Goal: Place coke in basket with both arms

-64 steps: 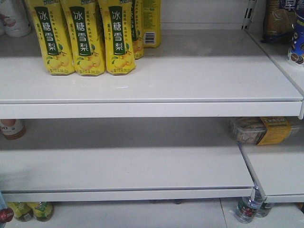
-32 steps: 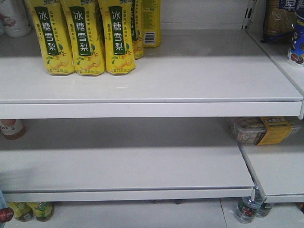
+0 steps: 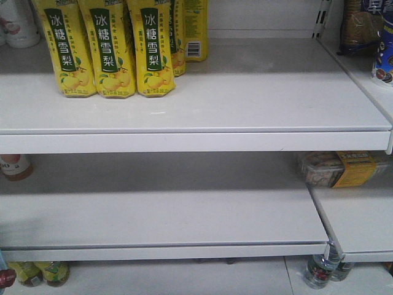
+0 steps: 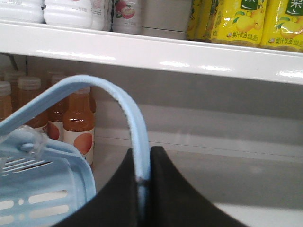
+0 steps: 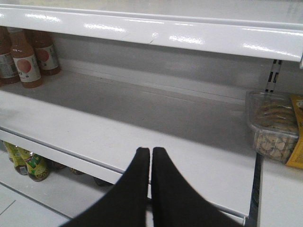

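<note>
- The left gripper [image 4: 143,187] is closed on the handle [image 4: 124,106] of the basket [image 4: 45,191]; the thin pale-blue strip passes between the two black fingers, which pinch it.
- From the jaws, the handle rises and curves over toward 10 o'clock, and the slotted blue body of the basket sits at 8 o'clock in the left wrist view.
- Behind the basket, at 10 o'clock, orange juice bottles [image 4: 78,127] stand on the middle shelf [image 4: 227,165].
- The right gripper [image 5: 150,158] has its jaws pressed together with nothing between them, and it hangs before the front edge of a white shelf [image 5: 118,123].
- At 3 o'clock from this gripper, a clear snack box [image 5: 273,127] lies on the shelf.
- In the front view, yellow drink cartons [image 3: 110,49] stand at 11 o'clock on the upper shelf [image 3: 245,98].
- A red cap, perhaps of the coke [image 3: 6,278], shows at the lower left edge of the front view; I cannot tell for sure.
</note>
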